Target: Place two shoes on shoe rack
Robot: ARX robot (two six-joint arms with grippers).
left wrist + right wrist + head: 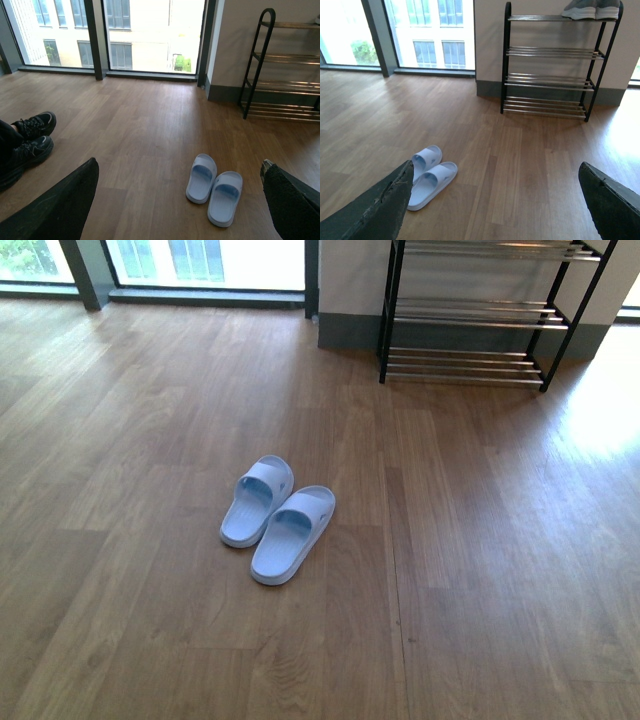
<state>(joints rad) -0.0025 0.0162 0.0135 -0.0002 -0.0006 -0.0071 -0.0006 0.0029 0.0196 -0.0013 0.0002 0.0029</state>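
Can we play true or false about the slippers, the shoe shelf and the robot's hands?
1. The pale blue sandals lie side by side on the wooden floor. True.
2. Grey sneakers sit on the top tier of the shoe rack. True.
3. The sandals touch the shoe rack. False: bare floor lies between them.
4. The left gripper holds a sandal. False: it is open and holds nothing.
5. The right gripper is shut. False: its fingers are wide apart and it is empty.
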